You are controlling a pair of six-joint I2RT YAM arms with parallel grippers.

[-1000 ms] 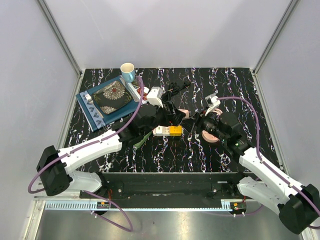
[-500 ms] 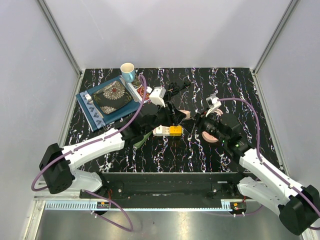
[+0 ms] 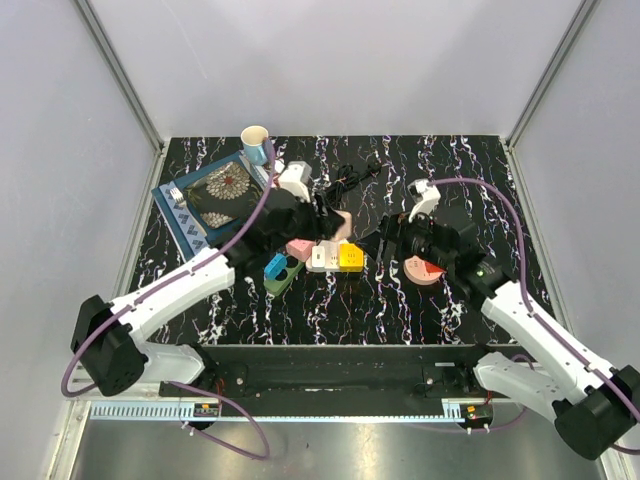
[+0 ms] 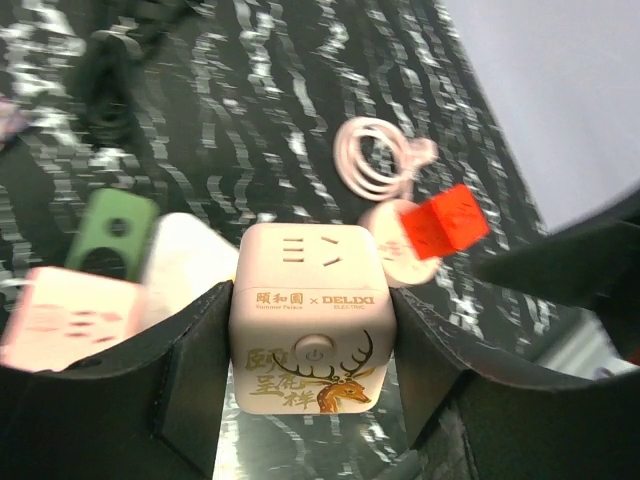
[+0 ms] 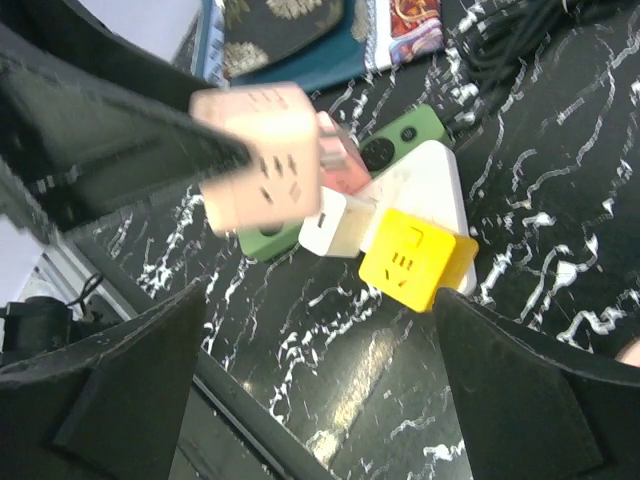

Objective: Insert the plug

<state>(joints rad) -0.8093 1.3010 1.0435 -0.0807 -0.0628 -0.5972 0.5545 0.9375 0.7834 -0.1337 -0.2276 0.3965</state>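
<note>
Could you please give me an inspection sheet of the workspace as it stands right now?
Surface: black marbled table, no spills seen.
Job's things: pink cube socket in the grip; white power strip with a yellow cube on it.
Clutter: cup, placemat, green strip, round pink disc.
Grippers: left gripper fingers clamp the pink cube socket; right gripper open, empty.
Cables: black cable bundle; purple cable on each arm.
Surroundings: pale walls, nothing else seen.
</note>
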